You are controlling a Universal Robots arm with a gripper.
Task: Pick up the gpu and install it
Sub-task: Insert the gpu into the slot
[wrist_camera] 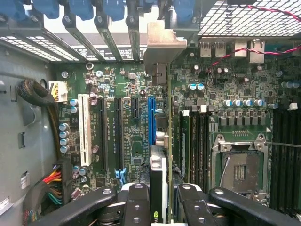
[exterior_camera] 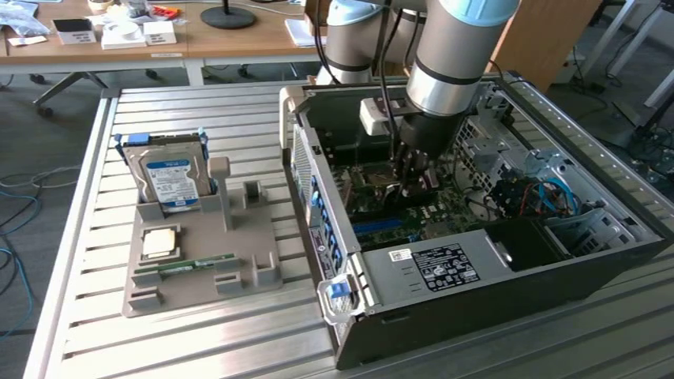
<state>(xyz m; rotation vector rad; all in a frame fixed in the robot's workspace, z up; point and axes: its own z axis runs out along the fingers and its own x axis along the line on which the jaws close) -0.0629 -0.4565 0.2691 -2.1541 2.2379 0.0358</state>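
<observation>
While the arm reaches down into an open computer case (exterior_camera: pixel 474 324) lying on its side on a slatted metal table (exterior_camera: pixel 189 347), the claw (exterior_camera: pixel 411 178) sits low over the motherboard. From the wrist view, the claw (wrist_camera: pixel 160 200) is closed on the gpu (wrist_camera: pixel 159 172), with one dark finger on each side of the card. The card is seen edge-on, standing upright over the motherboard (wrist_camera: pixel 117 84), running along the blue expansion slot (wrist_camera: pixel 151 120). Its silver end bracket (wrist_camera: pixel 162 44) sits at the case's rear slot openings. Whether the card is seated in a slot cannot be told.

Also inside the case are an empty processor socket (wrist_camera: pixel 237 165) and a labelled power supply (exterior_camera: pixel 443 264).

Towards the exterior view's left of the case, a grey parts holder (exterior_camera: pixel 252 237) carries a blue-labelled hard drive (exterior_camera: pixel 174 178) standing upright. A square processor chip (exterior_camera: pixel 160 242) lies flat in a recess, and a narrow green memory stick (exterior_camera: pixel 200 263) lies near the front edge.
</observation>
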